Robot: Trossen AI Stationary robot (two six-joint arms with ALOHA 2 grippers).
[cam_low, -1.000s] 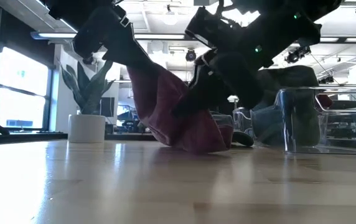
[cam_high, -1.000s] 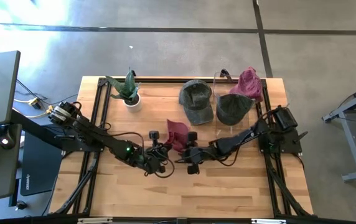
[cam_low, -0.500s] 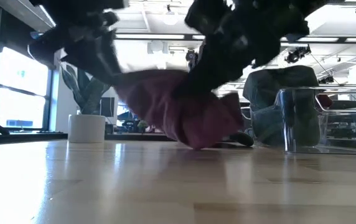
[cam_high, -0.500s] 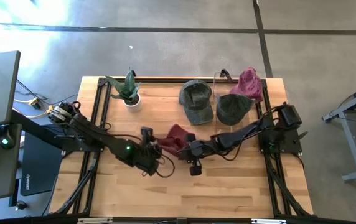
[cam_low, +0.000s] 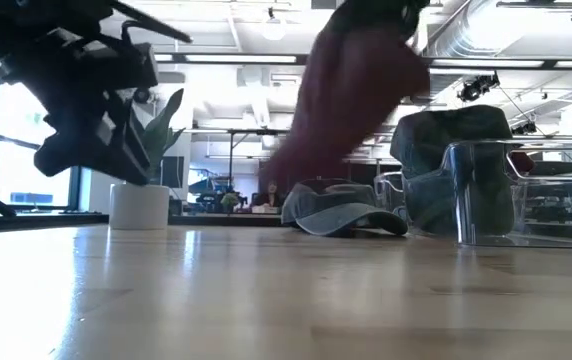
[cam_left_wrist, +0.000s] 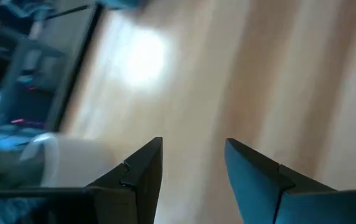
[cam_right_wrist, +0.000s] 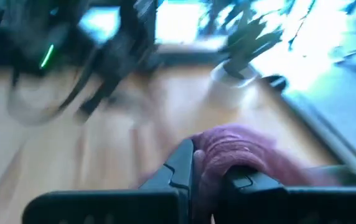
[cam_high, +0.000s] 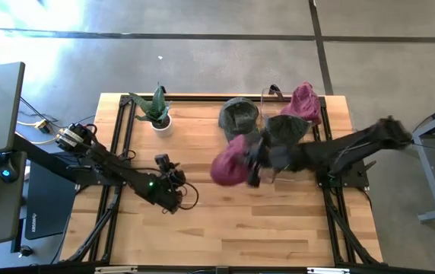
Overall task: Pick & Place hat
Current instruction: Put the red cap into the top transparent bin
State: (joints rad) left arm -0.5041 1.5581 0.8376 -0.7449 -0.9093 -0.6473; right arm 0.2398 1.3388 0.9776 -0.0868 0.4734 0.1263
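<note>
A maroon hat [cam_high: 229, 162] hangs in the air over the table's middle, blurred in the low view [cam_low: 351, 95], with my right gripper [cam_high: 250, 161] shut on it. Its own wrist view shows the maroon cloth [cam_right_wrist: 243, 148] bulging between and beyond the fingers [cam_right_wrist: 206, 177]. My left gripper [cam_high: 169, 170] stands open and empty to the hat's left, above bare wood [cam_left_wrist: 193, 165], clear of the hat in the low view [cam_low: 101, 160]. My right gripper pinches a bunched part of the maroon hat's cloth [cam_right_wrist: 210, 155] between its two fingers; which part of the hat I cannot tell. The arm reaches in from the table's right, and the hat hangs from the fingers clear of the table.
A grey-green hat [cam_high: 240, 118] lies brim-down on the far table [cam_low: 346, 215]. A clear container [cam_low: 521, 190] at the far right holds a dark green hat [cam_high: 286, 131], with another maroon hat [cam_high: 303, 100] behind it. A potted plant [cam_high: 157, 110] stands far left.
My left gripper has let go of the maroon hat and drawn back toward the table's left. My right gripper has risen and swung toward the far right with the hat, which lay partly on the table and now hangs lifted clear.
</note>
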